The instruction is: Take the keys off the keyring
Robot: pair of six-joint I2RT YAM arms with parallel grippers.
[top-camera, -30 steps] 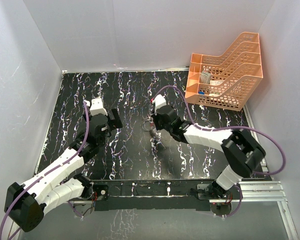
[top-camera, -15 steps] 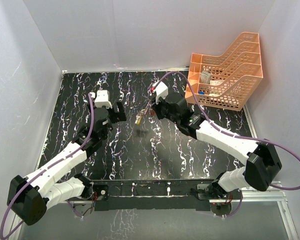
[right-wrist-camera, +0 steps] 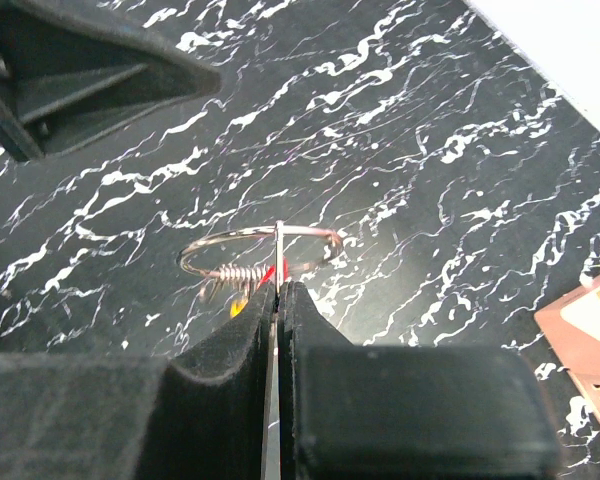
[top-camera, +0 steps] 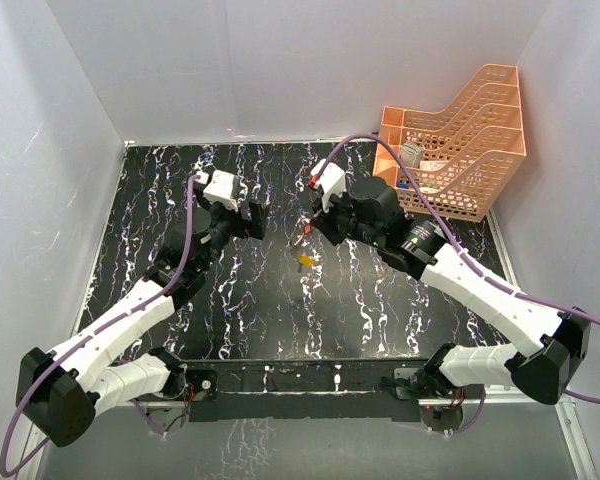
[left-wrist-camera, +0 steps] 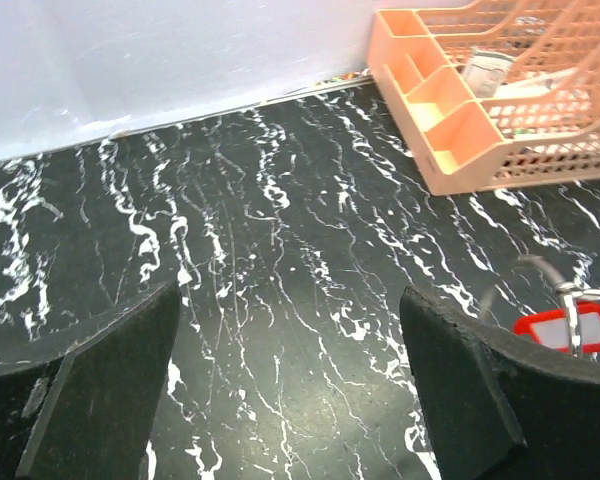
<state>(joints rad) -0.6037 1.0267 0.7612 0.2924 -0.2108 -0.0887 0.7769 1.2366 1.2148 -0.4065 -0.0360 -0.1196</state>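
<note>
Tabletop point(top-camera: 230, 310): black with white veining. Both arms reach across it from the near edge towards the orange tray point(top-camera: 450, 195).
Yellow key point(top-camera: 305, 261): the part of the bunch farthest from the tray on the arms' side, below the keyring point(right-wrist-camera: 220, 240). It looks to be dangling; I cannot tell whether it touches the tabletop.
Left tool point(left-wrist-camera: 288, 300): fingers spread wide with nothing between them. It is well to the left of the tray, facing the ring.
Right tool point(right-wrist-camera: 278, 288): between the left tool and the tray, pads pressed tight on a thin silver key seen edge-on, with the ring hanging from it.
Keyring position: held up off the tabletop, left of the tray and well apart from it. A small coil spring sits on its lower arc.
Red key point(right-wrist-camera: 270, 274): tucked just under the ring, against the right tool's pads. All three keys appear to be on the ring, not yet removed.
Orange tray contents: the tray stands in the far right corner by the wall and holds a few small items.
Risk, slipping: the silver key is thin and flat, so a pull from the left tool could twist or drag it out of the pads.
Risk, wrong catch: the other keys are tiny and hang loose, so the wide fingers could close on the spring or the ring instead of a key.
Risk, hidden key: the red key sits so close to the pads that there may be little room to reach it.
</note>
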